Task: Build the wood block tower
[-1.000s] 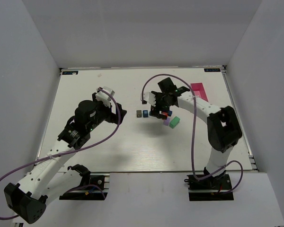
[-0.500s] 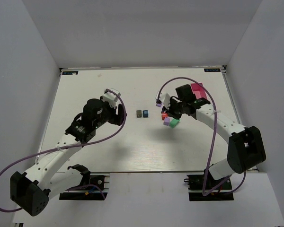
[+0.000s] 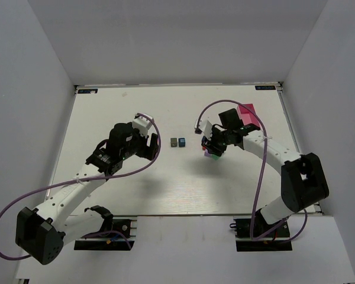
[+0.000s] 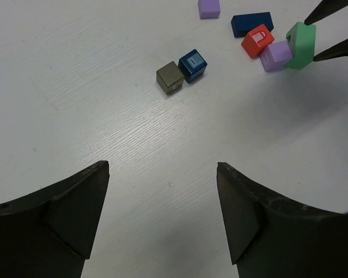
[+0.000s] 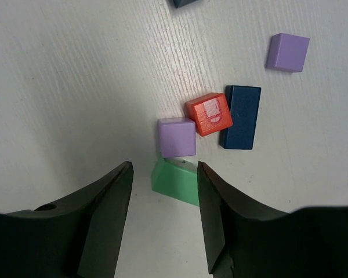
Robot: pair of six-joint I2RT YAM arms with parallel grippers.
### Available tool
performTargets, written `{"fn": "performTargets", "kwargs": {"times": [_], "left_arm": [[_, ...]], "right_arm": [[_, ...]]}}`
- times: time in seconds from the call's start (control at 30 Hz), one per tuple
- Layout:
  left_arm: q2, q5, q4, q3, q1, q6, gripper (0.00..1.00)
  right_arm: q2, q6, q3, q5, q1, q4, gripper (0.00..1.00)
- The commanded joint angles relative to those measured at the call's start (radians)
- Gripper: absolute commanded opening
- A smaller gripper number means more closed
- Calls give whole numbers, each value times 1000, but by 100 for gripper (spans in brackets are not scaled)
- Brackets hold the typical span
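Observation:
The blocks lie loose on the white table. A dark grey cube [image 4: 170, 77] touches a blue cube [image 4: 192, 65]; both also show in the top view, grey [image 3: 174, 142] and blue [image 3: 181, 142]. Further right lie a purple cube [image 5: 177, 137], a red block [image 5: 209, 114], a long dark blue block [image 5: 242, 117], a second purple cube [image 5: 287, 52] and a green block [image 5: 177, 179]. My right gripper [image 5: 164, 168] is open, its jaws either side of the green block. My left gripper [image 4: 162, 174] is open and empty, short of the grey and blue cubes.
A pink rectangular tray [image 3: 249, 113] lies at the back right, behind the right arm. The right gripper's fingertips [image 4: 335, 51] show in the left wrist view beside the green block [image 4: 301, 44]. White walls enclose the table.
The right gripper has come down over the block cluster and now straddles the green block. The left arm has reached further right toward the grey and blue cubes.

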Motion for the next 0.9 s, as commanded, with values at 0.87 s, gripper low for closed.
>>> {"fn": "performTargets", "kwargs": {"times": [0.87], "left_arm": [[-36, 21, 6, 32, 5, -7, 91]], "right_arm": [[172, 155, 130, 73, 12, -30, 58]]}}
